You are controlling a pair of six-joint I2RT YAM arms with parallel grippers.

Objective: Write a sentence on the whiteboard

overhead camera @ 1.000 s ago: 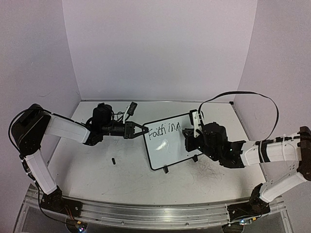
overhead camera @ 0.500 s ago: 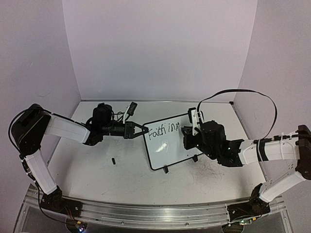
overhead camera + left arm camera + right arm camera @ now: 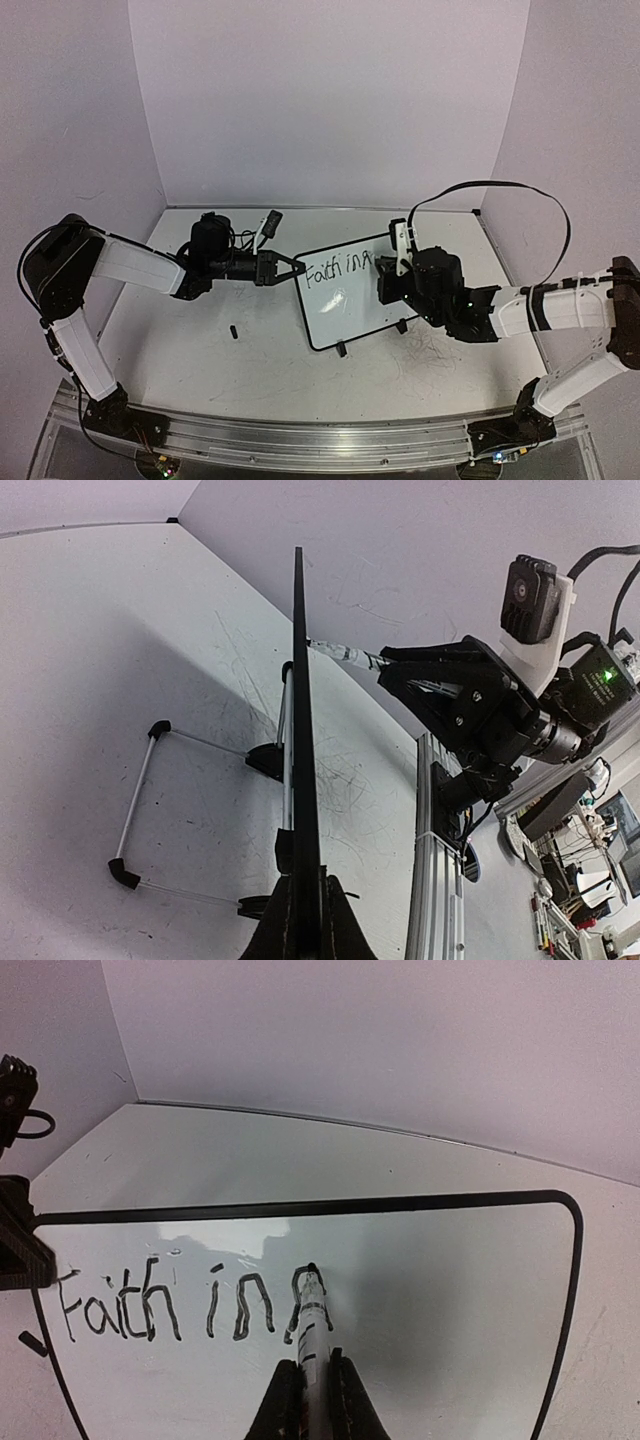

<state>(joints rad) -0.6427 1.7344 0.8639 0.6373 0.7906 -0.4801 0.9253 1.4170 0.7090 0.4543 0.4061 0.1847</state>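
marker (image 3: 312, 1312) shifted; whiteboard (image 3: 450, 1300) reads "faith in" (partial letter follows).

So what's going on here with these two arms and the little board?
The left gripper is clamped on the left edge of the whiteboard, bracing it upright on the table. The right gripper holds a marker with its tip on the board, writing. The sentence reads "Faith in" plus the start of the next letter.
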